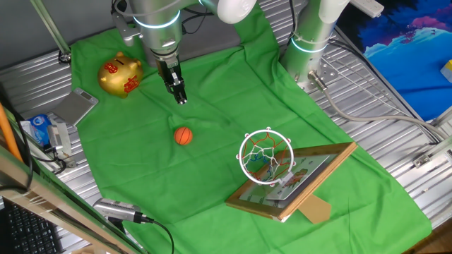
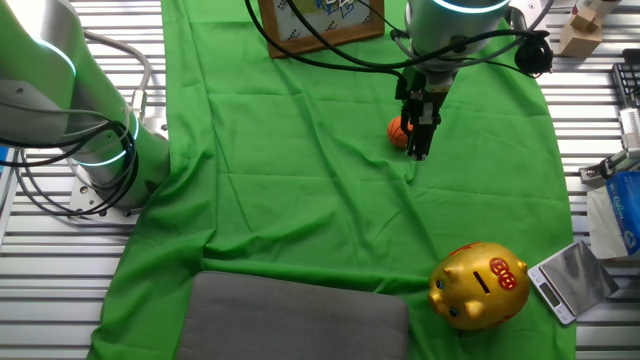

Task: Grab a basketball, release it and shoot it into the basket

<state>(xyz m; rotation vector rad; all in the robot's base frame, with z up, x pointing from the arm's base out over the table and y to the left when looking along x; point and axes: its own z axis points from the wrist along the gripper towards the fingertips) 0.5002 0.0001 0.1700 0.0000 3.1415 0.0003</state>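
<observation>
The small orange basketball (image 1: 183, 135) lies on the green cloth (image 1: 212, 92). In the other fixed view the basketball (image 2: 398, 131) is partly hidden behind the gripper. My gripper (image 1: 181, 99) points down above the cloth, beyond the ball and a little above it. Its fingers stand open and hold nothing. It also shows in the other fixed view (image 2: 418, 152). The basket's white rim (image 1: 241, 156) with its red-and-white net stands on the wooden-framed backboard (image 1: 300, 180), which lies tilted at the right front. Only the backboard's edge (image 2: 320, 25) shows in the other view.
A golden piggy bank (image 1: 121, 75) sits at the cloth's far left corner, and also shows in the other view (image 2: 480, 285). A small silver scale (image 1: 76, 106) lies beside it. A second arm's base (image 1: 311, 42) stands at the back. A grey pad (image 2: 295, 315) lies on the cloth.
</observation>
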